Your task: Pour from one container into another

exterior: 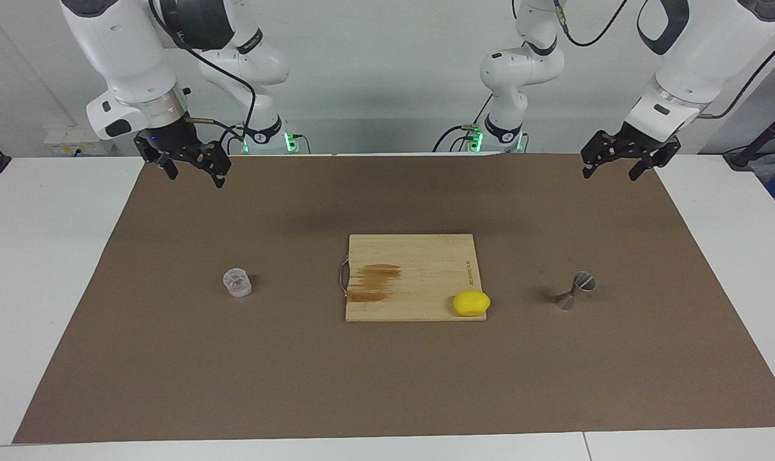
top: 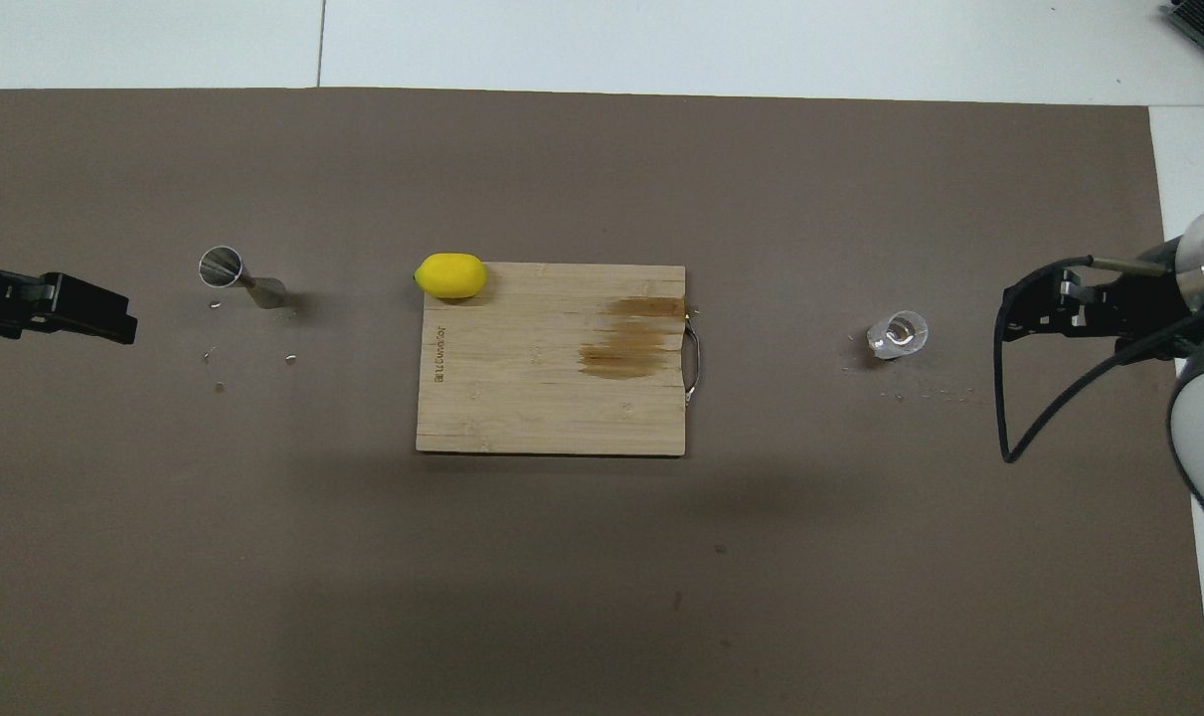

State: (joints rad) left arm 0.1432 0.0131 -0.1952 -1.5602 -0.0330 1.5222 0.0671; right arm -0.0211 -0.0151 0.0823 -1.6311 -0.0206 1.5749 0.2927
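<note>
The small clear cylindrical cup (exterior: pixel 237 282) stands upright toward the right arm's end of the brown-covered worktop (exterior: pixel 387 384), and the grey steel hourglass jigger (exterior: pixel 576 291) toward the left arm's end, probably so each arm serves its own vessel. Both the left claw (exterior: pixel 617 160) and right claw (exterior: pixel 189 161) hang raised over the worktop's left and right ends, jaws wide and empty (nothing grasped yet), with the bamboo cutting board (exterior: pixel 413 275) and yellow lemon (exterior: pixel 471 303) between the vessels

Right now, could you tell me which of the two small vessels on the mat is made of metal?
The jigger, toward the left arm's end of the table: grey steel, hourglass-shaped. The cup, toward the right arm's end, is clear and cylindrical.
</note>
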